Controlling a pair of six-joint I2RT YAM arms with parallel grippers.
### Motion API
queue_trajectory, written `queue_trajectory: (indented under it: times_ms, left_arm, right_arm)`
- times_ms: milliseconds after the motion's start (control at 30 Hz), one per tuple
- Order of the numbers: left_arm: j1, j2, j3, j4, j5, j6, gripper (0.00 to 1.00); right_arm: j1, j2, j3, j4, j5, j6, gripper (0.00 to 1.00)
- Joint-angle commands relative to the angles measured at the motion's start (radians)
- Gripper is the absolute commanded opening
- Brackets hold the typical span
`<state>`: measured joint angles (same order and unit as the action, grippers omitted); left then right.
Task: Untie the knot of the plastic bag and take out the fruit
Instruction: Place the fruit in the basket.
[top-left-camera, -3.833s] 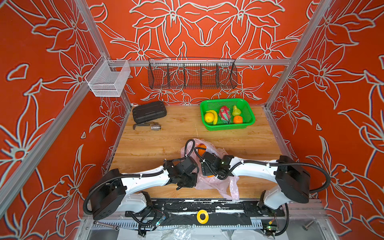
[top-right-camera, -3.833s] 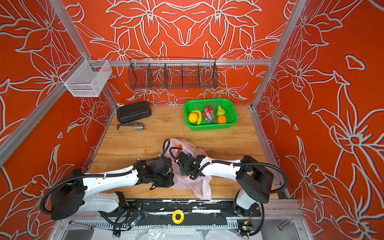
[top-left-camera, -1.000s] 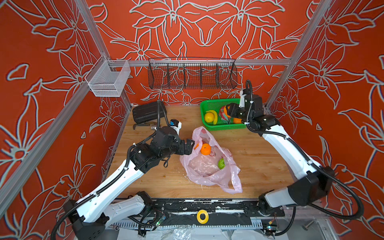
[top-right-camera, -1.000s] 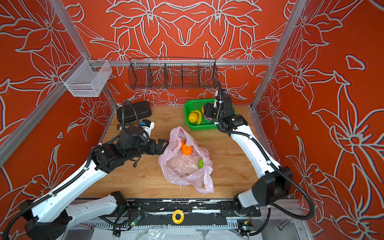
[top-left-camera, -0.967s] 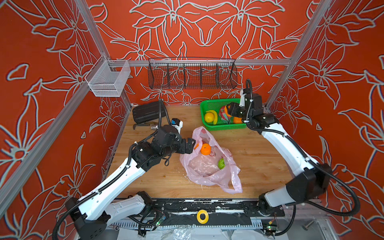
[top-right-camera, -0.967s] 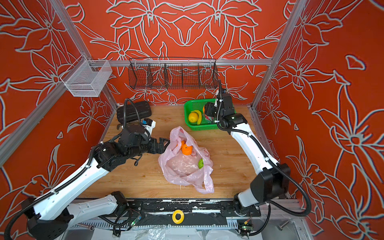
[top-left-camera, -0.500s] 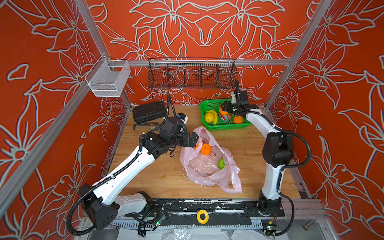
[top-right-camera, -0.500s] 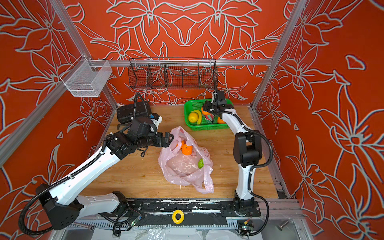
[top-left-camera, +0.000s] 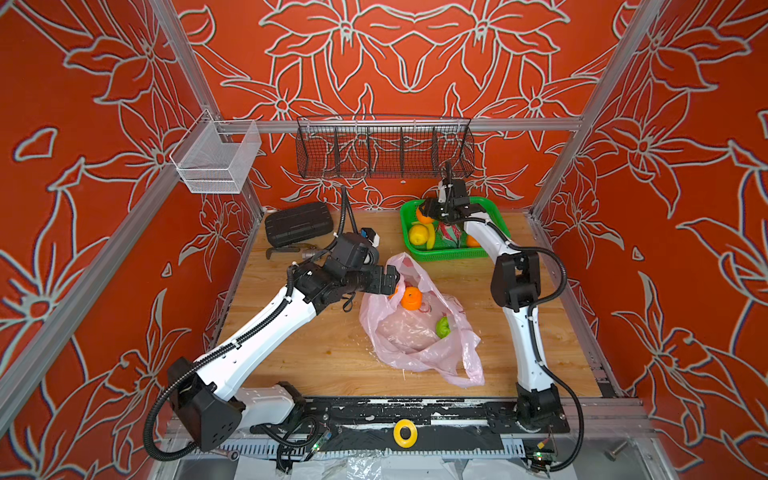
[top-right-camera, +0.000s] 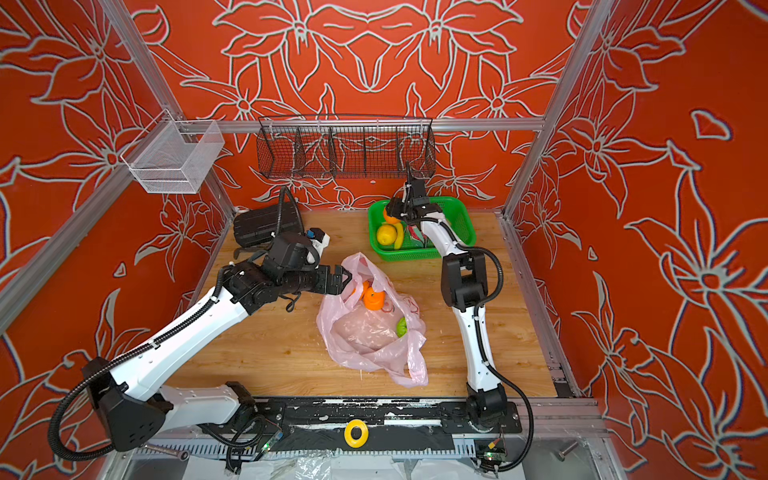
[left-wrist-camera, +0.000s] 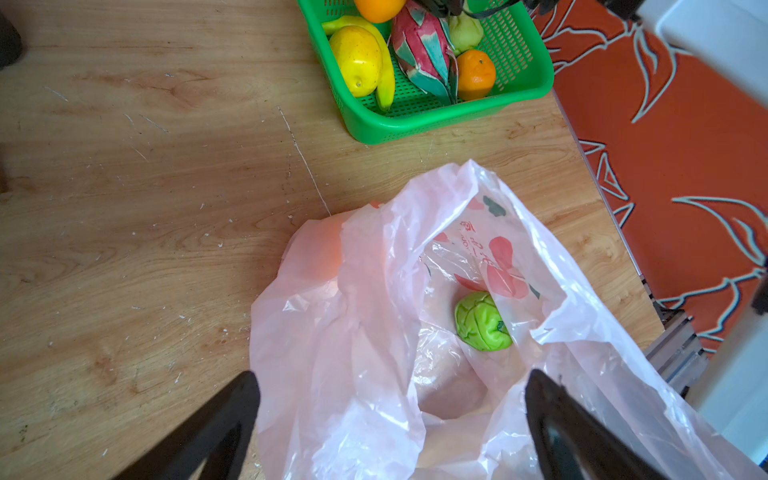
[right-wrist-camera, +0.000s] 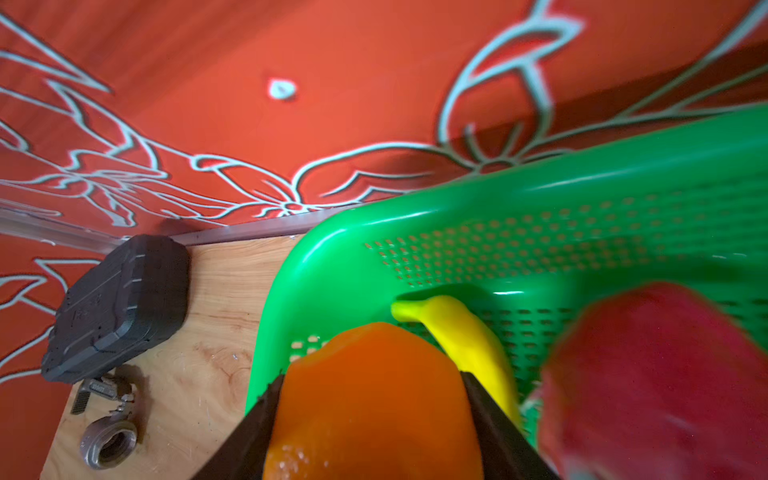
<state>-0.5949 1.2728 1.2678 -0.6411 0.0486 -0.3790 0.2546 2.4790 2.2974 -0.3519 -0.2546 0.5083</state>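
Right fingers (right-wrist-camera: 494, 432) clamp an orange (right-wrist-camera: 370, 399); left fingers (left-wrist-camera: 216, 428) spread wide over the plastic bag (left-wrist-camera: 353, 332).

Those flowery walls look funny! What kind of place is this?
Probably a robot practice booth, not a home: two white-and-black robot arms sit on a black rail along a wooden table, boxed in by orange flower-patterned walls and silver metal posts.

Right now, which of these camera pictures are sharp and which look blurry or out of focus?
Right wrist view: the held orange and dragon fruit are close and blurred, the black case clearer. Left wrist view: sharp on the bumpy green fruit, slight sheen on the plastic bag. Both top views: crisp, evenly lit.
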Motion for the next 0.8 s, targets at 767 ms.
queue_trajectory:
  times_ms: [767]
  left_arm:
    - [0.013,-0.125,-0.122,0.043,0.057,-0.029,0.98]
  right_arm:
    - [-0.006,-0.371,-0.405,-0.019,0.066,-0.058,0.87]
